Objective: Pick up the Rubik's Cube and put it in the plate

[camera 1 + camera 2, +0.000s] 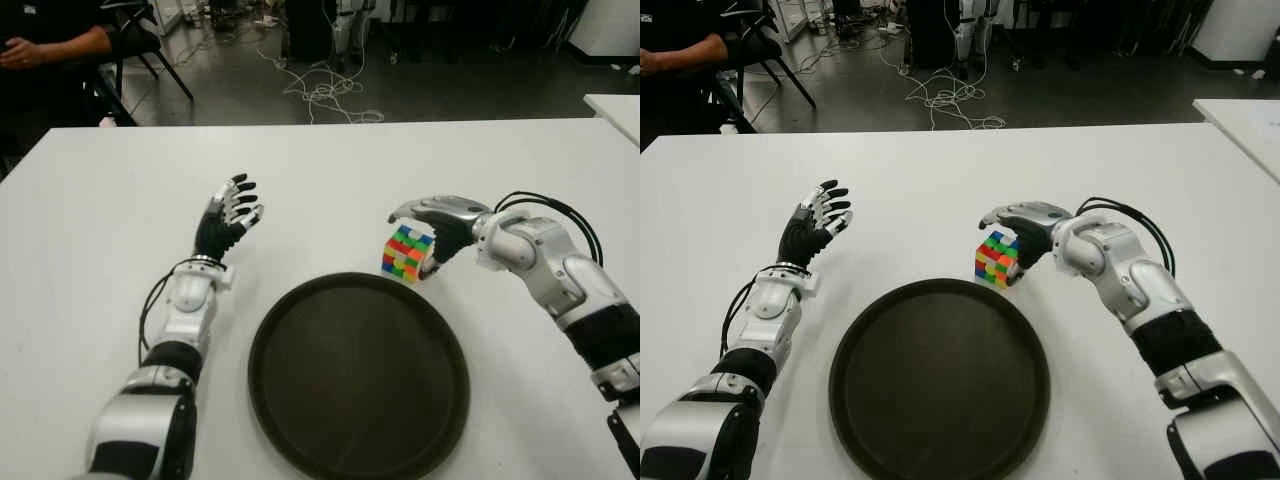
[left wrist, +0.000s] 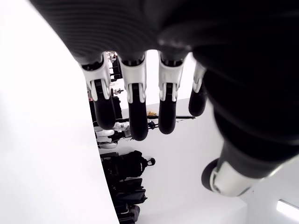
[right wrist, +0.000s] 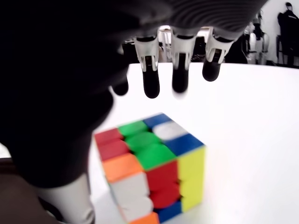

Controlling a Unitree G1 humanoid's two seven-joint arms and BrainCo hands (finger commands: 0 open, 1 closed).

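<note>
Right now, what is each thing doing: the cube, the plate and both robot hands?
Rubik's Cube: on the table, just beyond the plate's rim, not yet grasped.
Plate: flat on the table, nothing in it.
Right robot hand: fingers open, arched over the cube.
Left robot hand: open, holding nothing, left of the plate.

Rubik's Cube point(image 1: 407, 253): scrambled, faces mixing green, red, blue, yellow, orange and white; tilted slightly on the white table point(image 1: 330, 170), just off the far right rim of the plate and outside it, beneath the fingers of the right hand point(image 1: 430, 225), thumb at its side. Plate point(image 1: 300, 420): round, dark brown, raised rim, flat on the table near its front edge, nothing in it.
</note>
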